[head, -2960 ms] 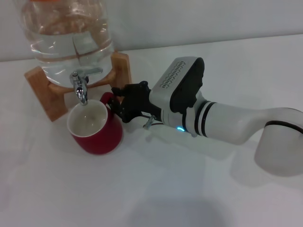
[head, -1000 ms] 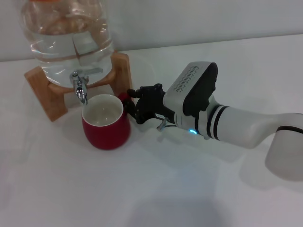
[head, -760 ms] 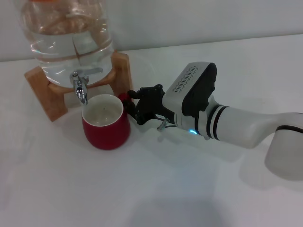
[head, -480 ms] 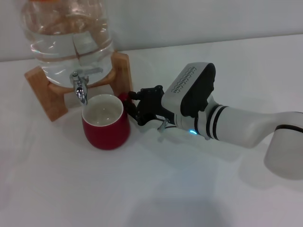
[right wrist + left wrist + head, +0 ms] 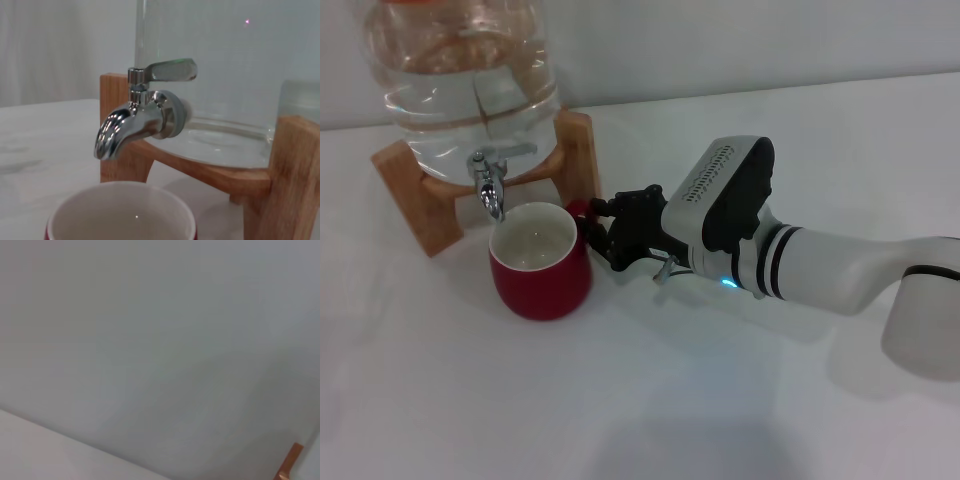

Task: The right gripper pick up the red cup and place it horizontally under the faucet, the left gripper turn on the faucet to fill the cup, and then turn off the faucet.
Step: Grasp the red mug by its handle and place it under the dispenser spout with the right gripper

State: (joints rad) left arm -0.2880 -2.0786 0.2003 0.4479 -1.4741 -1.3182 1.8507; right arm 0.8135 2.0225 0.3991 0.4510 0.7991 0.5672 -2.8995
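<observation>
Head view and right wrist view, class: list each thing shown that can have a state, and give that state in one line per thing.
Red cup: upright on the table, under the spout, no water seen inside.
Faucet: no water running from the spout.
Glass water jar: holds water, sits on the wooden stand.
Right gripper: at the cup's handle; grip unclear.
Left gripper: not in view.

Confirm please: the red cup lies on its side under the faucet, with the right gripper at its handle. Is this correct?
Not quite. In the head view the red cup stands upright, mouth up, under the faucet. The right gripper is indeed at its handle.
</observation>
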